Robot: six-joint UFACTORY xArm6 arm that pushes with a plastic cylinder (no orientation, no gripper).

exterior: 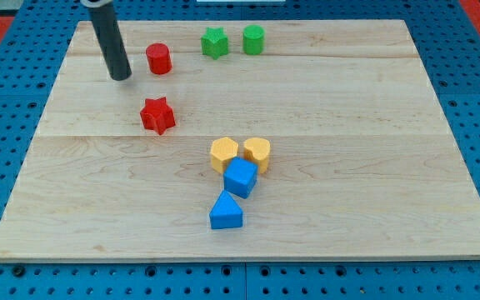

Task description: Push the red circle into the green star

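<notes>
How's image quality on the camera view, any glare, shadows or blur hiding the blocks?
Camera view: even, soft light, no strong glare on the wooden board; the blocks cast only faint, short shadows. The red circle and green star have sharp edges and read clearly. My tip is sharp, just to the view's left of the red circle; the rod's upper end is cut off at the view's top.

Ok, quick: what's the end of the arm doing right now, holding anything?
My tip: no gripper, holds nothing; just left of the red circle block, not touching.
</notes>
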